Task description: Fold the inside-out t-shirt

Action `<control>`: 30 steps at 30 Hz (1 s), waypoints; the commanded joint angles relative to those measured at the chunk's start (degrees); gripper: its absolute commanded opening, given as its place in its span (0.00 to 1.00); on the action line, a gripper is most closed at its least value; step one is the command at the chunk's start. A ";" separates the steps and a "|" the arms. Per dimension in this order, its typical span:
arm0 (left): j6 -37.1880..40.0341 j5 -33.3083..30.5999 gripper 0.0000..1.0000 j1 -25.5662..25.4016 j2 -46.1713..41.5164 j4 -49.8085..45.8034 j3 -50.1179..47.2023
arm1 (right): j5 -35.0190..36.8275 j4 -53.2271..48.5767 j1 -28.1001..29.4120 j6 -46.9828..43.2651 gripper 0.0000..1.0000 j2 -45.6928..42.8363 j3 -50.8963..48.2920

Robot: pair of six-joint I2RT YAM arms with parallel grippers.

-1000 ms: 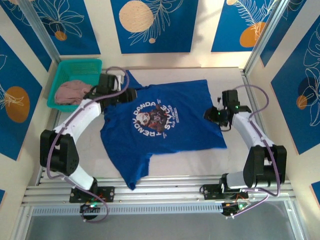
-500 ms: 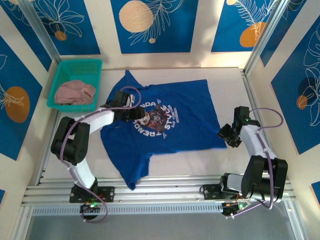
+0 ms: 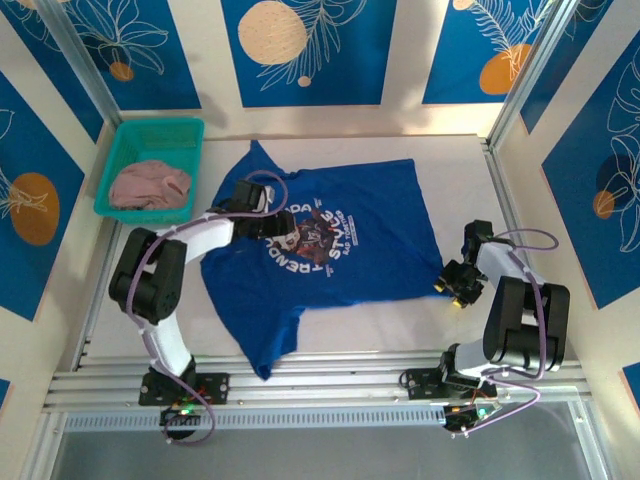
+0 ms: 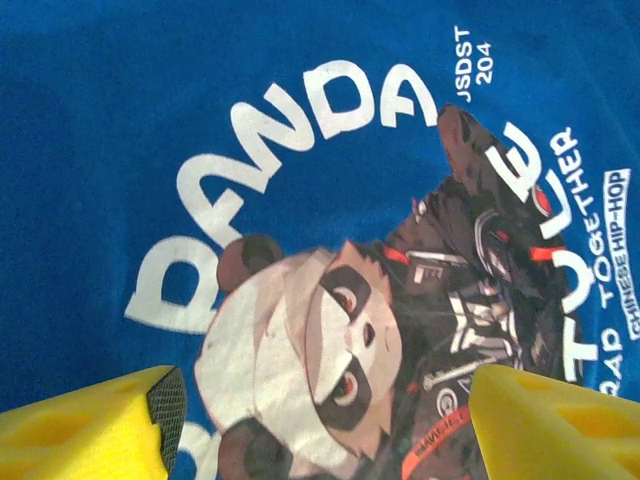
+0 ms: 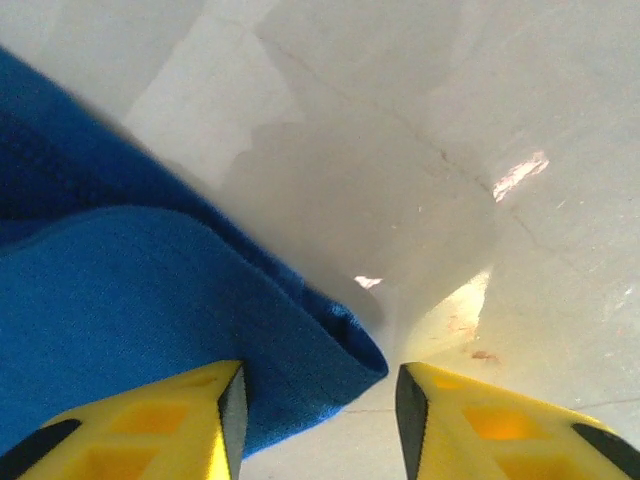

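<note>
At the far left a pink garment [image 3: 150, 185] is seen in a green basket [image 3: 160, 128]. The left gripper [image 3: 272, 224] is held wide open over the panda print [image 4: 330, 330], with nothing gripped. The royal-blue t-shirt [image 3: 380, 230] is spread flat on the table [image 3: 460, 170]. At its near right corner the right gripper [image 5: 318, 405] is parted halfway, with the folded edge lying unpinched between the fingers.

The royal-blue short-sleeved t-shirt [image 4: 120, 90] is soft, matt knit cloth; its panda print [image 4: 335, 330] looks smoother. The white table cover [image 5: 400, 150] is creased and faintly glossy.
</note>
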 commanded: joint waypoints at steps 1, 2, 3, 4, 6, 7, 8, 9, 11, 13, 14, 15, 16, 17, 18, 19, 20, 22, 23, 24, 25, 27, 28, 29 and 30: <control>1.82 -1.75 0.75 -0.42 3.28 -0.87 3.41 | -1.68 -0.28 -0.94 -1.05 0.40 1.41 1.05; 1.95 -1.90 0.75 -0.40 4.36 -1.43 4.18 | -1.91 -0.25 -1.30 -1.32 0.37 1.67 1.28; 2.11 -1.87 0.75 -0.39 5.55 -2.01 5.13 | -2.27 -0.24 -1.82 -1.60 0.33 1.86 1.50; 2.13 -1.95 0.75 -0.29 6.75 -2.31 5.92 | -2.54 -0.14 -2.31 -1.74 0.28 1.83 1.75; 2.25 -1.68 0.75 -0.20 9.15 -3.56 7.86 | -2.05 0.10 -2.65 -1.92 0.20 1.33 2.40; 2.08 -1.33 0.75 -0.06 10.65 -4.09 9.20 | -1.69 0.36 -2.65 -2.05 0.17 1.03 2.78; 1.91 -1.02 0.75 0.17 11.99 -4.60 10.32 | -1.55 0.47 -2.65 -2.14 0.14 0.86 3.16; 1.79 -0.46 0.75 0.48 13.51 -5.27 11.91 | -1.90 0.78 -2.65 -2.14 0.11 0.86 3.50; 1.76 0.11 0.75 1.00 16.43 -6.62 15.06 | -2.96 1.55 -2.52 -2.13 0.07 0.89 4.05; 1.94 0.33 0.75 1.51 19.54 -8.36 19.10 | -3.30 1.99 -2.25 -2.37 0.05 1.25 4.59; 2.18 0.46 0.75 1.77 21.05 -9.51 21.09 | -3.15 2.25 -2.21 -2.56 0.04 1.45 4.82; 2.45 0.91 0.75 2.00 22.86 -11.00 23.81 | -2.90 2.45 -2.21 -2.87 0.04 1.64 5.25; 2.73 1.35 0.75 2.17 24.55 -12.22 26.35 | -2.57 2.69 -2.29 -3.21 0.03 1.86 5.77; 2.83 1.54 0.75 2.30 25.76 -12.88 28.18 | -2.15 2.90 -2.30 -3.45 0.02 2.02 6.39; 3.01 1.88 0.75 2.37 27.27 -13.77 30.72 | -1.82 3.24 -2.30 -3.63 0.02 2.41 7.23; 3.37 2.30 0.75 2.35 28.89 -15.22 33.94 | -1.64 3.74 -2.30 -3.87 0.02 2.85 7.97; 3.69 2.79 0.75 2.36 30.08 -16.54 36.44 | -1.38 4.09 -2.30 -3.98 0.01 3.43 8.50; 4.23 3.68 0.76 2.35 31.45 -18.92 41.80 | -1.06 4.51 -2.30 -4.74 0.00 5.16 10.00; 4.40 3.92 0.76 2.39 31.14 -19.53 43.15 | -0.94 4.43 -2.30 -5.17 0.00 5.89 10.51; 4.59 4.14 0.76 2.37 30.06 -19.60 43.65 | -0.90 4.26 -2.30 -5.45 0.00 6.32 10.95; 4.67 4.48 0.77 2.28 28.06 -19.12 43.11 | -1.28 4.47 -2.39 -5.56 0.00 6.29 10.89; 4.67 5.59 0.78 2.18 22.71 -17.16 39.38 | -1.84 4.94 -2.30 -5.57 0.00 5.47 10.38; 4.46 6.07 0.80 1.90 18.86 -15.56 35.89 | -2.06 5.07 -2.23 -5.65 0.00 4.97 10.09; 4.14 6.22 0.80 1.56 15.22 -13.85 32.37 | -2.32 5.12 -2.23 -5.72 0.00 4.67 9.93; 3.70 6.30 0.81 1.14 10.92 -11.77 27.20 | -2.71 5.21 -2.21 -5.76 0.00 4.38 9.70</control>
